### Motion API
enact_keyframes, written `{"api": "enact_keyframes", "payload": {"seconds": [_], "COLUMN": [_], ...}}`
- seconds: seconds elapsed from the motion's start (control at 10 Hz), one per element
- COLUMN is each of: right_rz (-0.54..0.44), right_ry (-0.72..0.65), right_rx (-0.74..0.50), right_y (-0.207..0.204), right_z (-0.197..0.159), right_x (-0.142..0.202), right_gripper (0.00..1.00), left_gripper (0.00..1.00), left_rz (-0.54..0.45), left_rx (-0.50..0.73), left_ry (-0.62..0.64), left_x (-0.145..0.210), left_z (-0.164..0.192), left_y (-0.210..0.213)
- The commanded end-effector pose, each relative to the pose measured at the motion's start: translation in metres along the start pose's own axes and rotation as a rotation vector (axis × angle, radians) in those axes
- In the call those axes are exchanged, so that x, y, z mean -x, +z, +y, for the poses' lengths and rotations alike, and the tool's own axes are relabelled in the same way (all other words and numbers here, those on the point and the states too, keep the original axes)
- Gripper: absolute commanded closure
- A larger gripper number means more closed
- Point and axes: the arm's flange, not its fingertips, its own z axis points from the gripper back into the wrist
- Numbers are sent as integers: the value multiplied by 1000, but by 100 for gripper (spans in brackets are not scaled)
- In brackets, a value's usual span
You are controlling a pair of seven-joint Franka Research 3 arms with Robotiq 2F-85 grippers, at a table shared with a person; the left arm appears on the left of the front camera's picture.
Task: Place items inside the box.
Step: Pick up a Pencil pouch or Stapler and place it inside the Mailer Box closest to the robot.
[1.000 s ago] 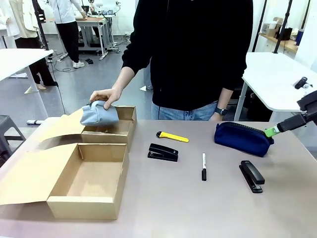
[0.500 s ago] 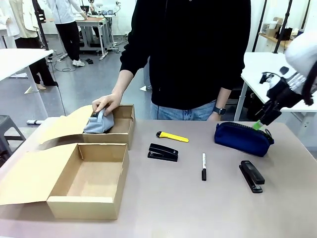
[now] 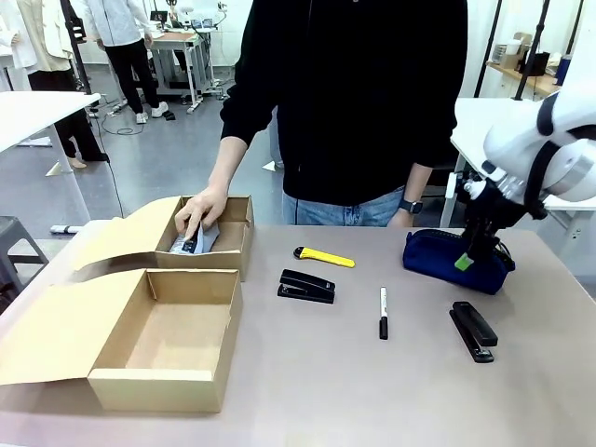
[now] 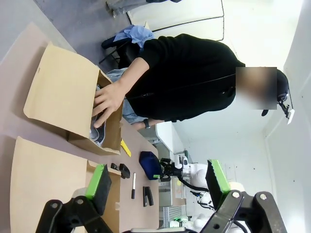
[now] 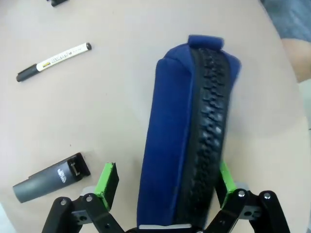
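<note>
Front view: R arm comes in from the right, right gripper (image 3: 464,260) lowered onto the navy pouch (image 3: 436,255) at the table's (image 3: 372,391) far right. One green pad shows against the pouch's side; can't tell jaw gap from here. Near-right of the pouch lies a black stapler (image 3: 473,331). Mid-table there is a 2nd black stapler (image 3: 306,286), with a yellow knife (image 3: 324,257) behind it and a marker (image 3: 383,312) to its right. The big box (image 3: 158,389) sits front-left, open, flap lid laid out to the left, nothing seen inside. The small box (image 3: 200,260) is just behind it; the person's hand (image 3: 198,212) presses a grey pouch (image 3: 193,242) down into it.

L wrist view: left gripper (image 4: 158,182) is up off the table, jaws spread wide, nothing between the pads. Beyond it the person's hand (image 4: 108,98) is in the small box (image 4: 63,92); navy pouch (image 4: 148,164) far off with the R arm over it.

R wrist view: right gripper (image 5: 166,183) straddles one end of the navy pouch (image 5: 194,121), zip up. Jaws are spread, one pad on each side; there is a gap on the L pad side, not pinched. The black stapler (image 5: 51,179) is just beside the L finger, and the marker (image 5: 53,60) is farther off. The pouch is on the table (image 5: 107,116), well apart from the big box.
</note>
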Motion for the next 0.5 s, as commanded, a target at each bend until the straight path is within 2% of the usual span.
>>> {"api": "enact_keyframes", "payload": {"seconds": [0.0,0.3,0.4], "right_rz": [18,6,36], "right_ry": [26,29,39], "right_rx": [-3,-27,-23], "right_y": [-10,-12,-14], "right_z": [-10,-9,-7], "right_x": [-3,-5,-6], "right_gripper": [0,0,60], "left_gripper": [0,0,0], "left_rz": [-11,-11,-11], "left_rx": [30,30,30], "left_ry": [-23,-23,-23], "left_x": [1,1,1], "left_z": [1,1,1], "left_y": [-1,-1,-1]}}
